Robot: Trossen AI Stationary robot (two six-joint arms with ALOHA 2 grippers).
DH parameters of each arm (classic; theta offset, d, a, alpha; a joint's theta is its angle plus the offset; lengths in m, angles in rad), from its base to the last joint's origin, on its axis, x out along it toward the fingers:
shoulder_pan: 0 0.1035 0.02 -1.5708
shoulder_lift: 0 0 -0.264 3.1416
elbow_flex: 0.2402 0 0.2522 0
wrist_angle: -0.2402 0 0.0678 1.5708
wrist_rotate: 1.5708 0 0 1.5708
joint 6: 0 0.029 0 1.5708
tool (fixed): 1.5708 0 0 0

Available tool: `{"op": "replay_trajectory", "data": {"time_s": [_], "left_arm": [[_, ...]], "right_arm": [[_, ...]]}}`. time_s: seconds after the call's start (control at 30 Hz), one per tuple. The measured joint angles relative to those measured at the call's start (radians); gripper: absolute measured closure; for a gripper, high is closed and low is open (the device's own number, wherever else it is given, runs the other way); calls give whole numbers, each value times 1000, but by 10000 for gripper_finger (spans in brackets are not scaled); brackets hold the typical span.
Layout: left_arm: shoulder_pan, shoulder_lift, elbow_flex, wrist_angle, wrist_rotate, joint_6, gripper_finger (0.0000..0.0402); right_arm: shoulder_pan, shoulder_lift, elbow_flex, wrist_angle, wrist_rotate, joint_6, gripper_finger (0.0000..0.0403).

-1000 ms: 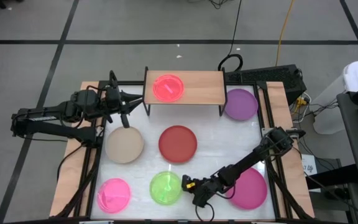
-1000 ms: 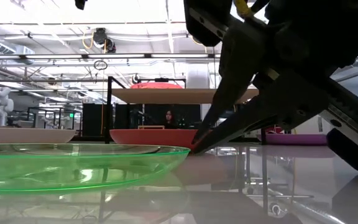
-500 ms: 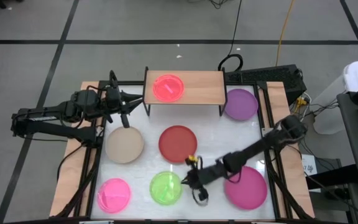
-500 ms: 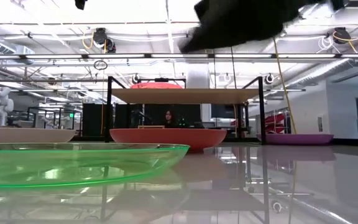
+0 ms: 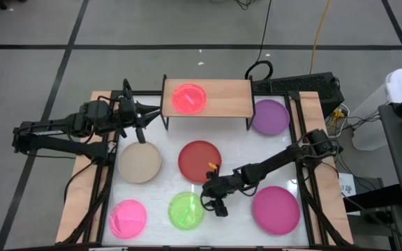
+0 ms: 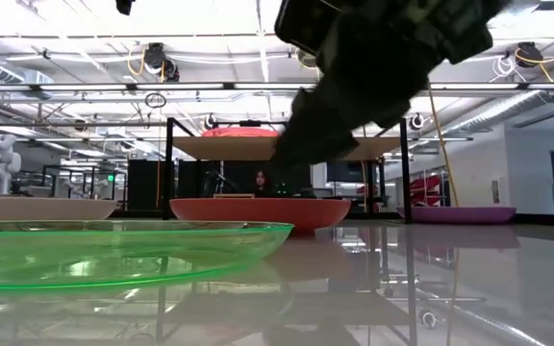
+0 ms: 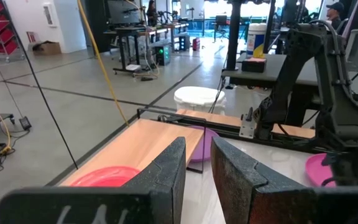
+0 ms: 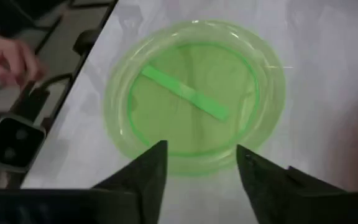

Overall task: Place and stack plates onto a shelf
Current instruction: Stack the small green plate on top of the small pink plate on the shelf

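Note:
The shelf (image 5: 218,98) stands at the table's far side with a small pink plate (image 5: 189,97) lying on its left half. On the table lie a purple plate (image 5: 269,116), a red one (image 5: 199,160), a beige one (image 5: 139,162), a green one (image 5: 186,210), a second pink one (image 5: 128,218) and a magenta one (image 5: 276,209). My right gripper (image 8: 197,165) hovers open just right of the green plate (image 8: 194,93), slanting down at it. My left gripper (image 7: 197,168) waits level and open by the shelf's left end.
A person's hand (image 8: 5,59) and a small dark device (image 8: 11,146) show beyond the table's near edge. Wooden strips (image 5: 82,181) run along both table sides. Bare white tabletop (image 5: 257,157) lies between the red, purple and magenta plates.
My right gripper has risen off the tabletop at the near edge and gone toward the far edge, to beside the green plate's right rim. Its wrist has rolled. Its fingers, together a second ago, now stand apart. The plates have kept their places.

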Motion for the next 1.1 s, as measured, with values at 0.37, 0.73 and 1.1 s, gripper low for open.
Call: {"op": "replay_trajectory", "data": {"time_s": [0.37, 0.73, 1.1], "left_arm": [[0, 0, 0, 0, 0, 0, 319], [0, 0, 0, 0, 0, 0, 319], [0, 0, 0, 0, 0, 0, 319]], "right_arm": [[-19, 41, 1, 11, 55, 51, 150], [-24, 104, 2, 59, 49, 134, 157], [-24, 114, 2, 74, 20, 135, 193]]}}
